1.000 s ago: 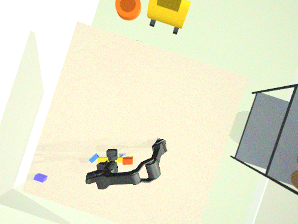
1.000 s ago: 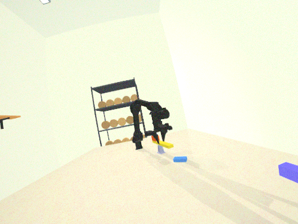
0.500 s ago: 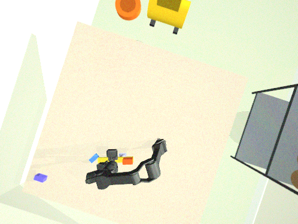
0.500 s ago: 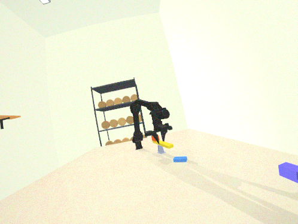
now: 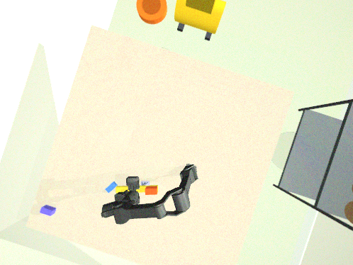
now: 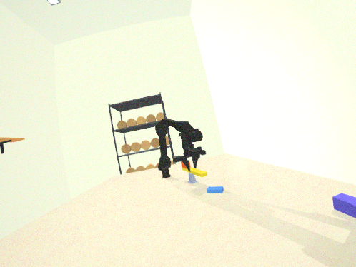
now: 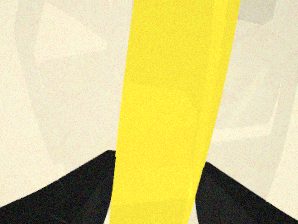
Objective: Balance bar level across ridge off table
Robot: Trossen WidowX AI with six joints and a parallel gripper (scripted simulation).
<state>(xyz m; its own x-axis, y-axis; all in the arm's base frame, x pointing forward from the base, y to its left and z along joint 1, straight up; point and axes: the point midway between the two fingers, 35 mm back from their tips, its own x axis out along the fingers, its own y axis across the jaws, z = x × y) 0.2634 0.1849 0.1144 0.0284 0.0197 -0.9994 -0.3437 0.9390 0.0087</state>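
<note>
We see arm (image 6: 168, 143): black all over, matte, no markings, cables or screws visible. Links chunky, rounded at joints, cylinder-shaped housings at elbow and near shelf rack (image 6: 115, 139). Base column slim, dark. Gripper (image 7: 154, 209): two black fingers, wedge-shaped, flat inner faces, plain surfaces. Wrist block (image 5: 132, 182) dark grey, boxy, on far side of arm from rack.

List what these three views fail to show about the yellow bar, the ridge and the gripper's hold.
- Top view: the pale grey ridge is mostly hidden by the black gripper and the yellow bar with an orange end.
- Exterior view: bar-to-ridge contact is too small to judge.
- Wrist view: both bar ends are cut off by the frame edges.
</note>
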